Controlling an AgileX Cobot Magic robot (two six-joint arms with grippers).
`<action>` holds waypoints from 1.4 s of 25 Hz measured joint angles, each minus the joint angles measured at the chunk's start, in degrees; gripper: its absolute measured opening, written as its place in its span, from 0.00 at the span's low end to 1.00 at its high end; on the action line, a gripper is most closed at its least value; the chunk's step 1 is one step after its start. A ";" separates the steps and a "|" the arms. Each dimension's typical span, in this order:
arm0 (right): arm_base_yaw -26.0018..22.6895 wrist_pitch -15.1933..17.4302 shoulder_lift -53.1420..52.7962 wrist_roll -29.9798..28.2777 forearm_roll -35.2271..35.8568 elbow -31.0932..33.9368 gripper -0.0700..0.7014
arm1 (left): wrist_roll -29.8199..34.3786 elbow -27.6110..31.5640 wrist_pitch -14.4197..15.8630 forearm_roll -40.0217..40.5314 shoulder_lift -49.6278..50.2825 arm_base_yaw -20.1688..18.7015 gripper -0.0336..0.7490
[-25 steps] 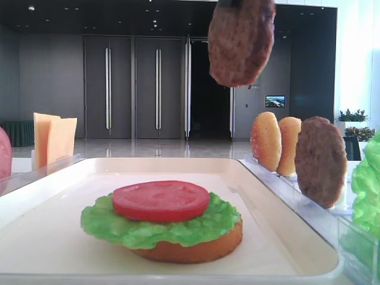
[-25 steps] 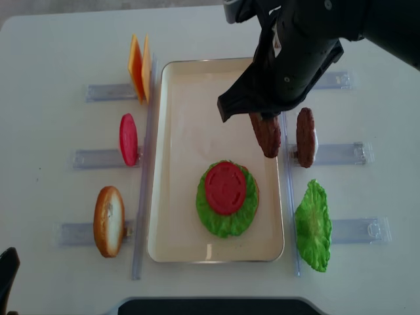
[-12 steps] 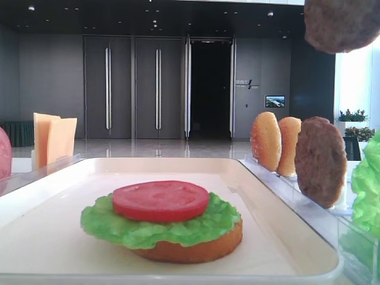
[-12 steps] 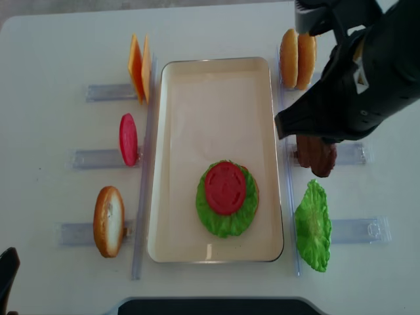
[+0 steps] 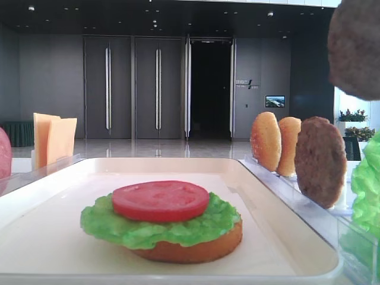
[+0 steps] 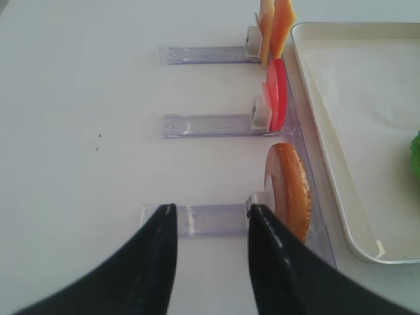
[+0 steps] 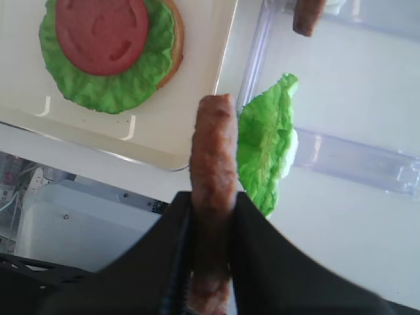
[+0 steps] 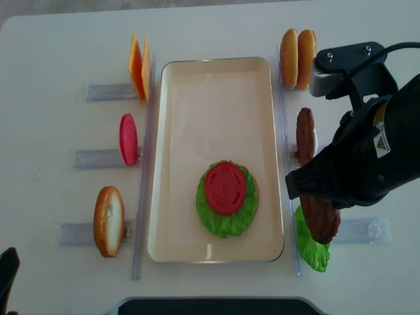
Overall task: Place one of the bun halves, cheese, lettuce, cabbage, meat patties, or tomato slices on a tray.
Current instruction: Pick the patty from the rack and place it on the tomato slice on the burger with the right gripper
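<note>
1. At the table's left side we see three clear racks [image 8: 98, 158]. The far one holds two cheese slices [image 8: 138, 67] on edge, the middle one a red tomato slice [image 8: 128, 139] on edge, and the near one a bun half [image 8: 109, 220] on edge.
2. The left gripper [image 6: 209, 226] hangs over the near rack with its jaws apart and nothing between them.
3. The cream tray [image 8: 214, 79] lies along the table's middle. Toward its near end sits a stack: a bun half at the bottom [image 5: 196, 249], lettuce [image 8: 226, 220] on that, and a tomato slice on top [image 8: 225, 188]. The rest of the tray's floor is bare.
4. Right of the tray, the far rack holds two bun halves [image 8: 296, 49] upright, touching each other. The middle rack holds one meat patty [image 8: 305, 135] on edge.
5. The right gripper [image 7: 211, 216] is closed on a second meat patty [image 7: 212, 154], held on edge by its upper part. It hangs outside the tray, beyond the tray's near right corner, above a loose lettuce leaf [image 7: 266, 141] standing in the near right rack [image 7: 357, 161].
</note>
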 joint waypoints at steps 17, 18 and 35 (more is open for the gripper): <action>-11.38 -21.01 2.36 -29.72 35.65 6.76 0.24 | 0.00 0.00 0.00 0.00 0.00 0.00 0.40; -13.06 -21.28 2.91 -34.35 41.14 8.06 0.24 | 0.00 0.00 0.00 0.00 0.00 0.00 0.40; -27.70 -23.27 8.23 -63.38 72.29 17.71 0.24 | 0.00 0.00 0.00 0.00 0.00 0.00 0.40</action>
